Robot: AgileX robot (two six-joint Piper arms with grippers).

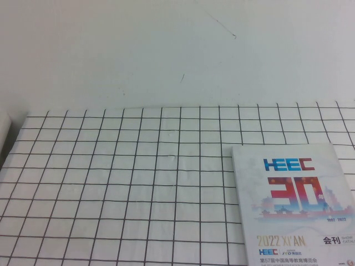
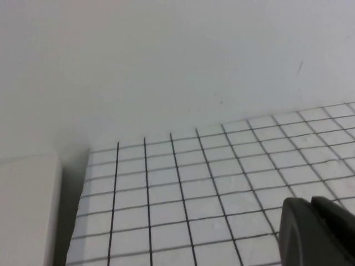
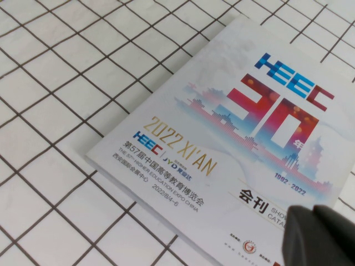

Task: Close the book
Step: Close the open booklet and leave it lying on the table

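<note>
Just beside the left tool (image 2: 316, 233), of which only a dark tip shows in its wrist view, we see the checked cloth (image 1: 138, 183) end in a straight left edge. A pale white block (image 2: 28, 210) sits just past that edge. We cannot tell whether this tool is open or closed. Ahead of it, the cloth's far edge meets a plain white surface (image 1: 166, 50).

To the right of this tool a wide stretch of cloth lies open, and the book (image 1: 294, 205) is well apart from it. The book lies flat and closed, front cover up, on the cloth directly under the right tool (image 3: 319, 238). That tool hangs over a corner of the cover. Again only a dark tip shows, so we cannot tell whether it is open, closed, or touching the cover.
</note>
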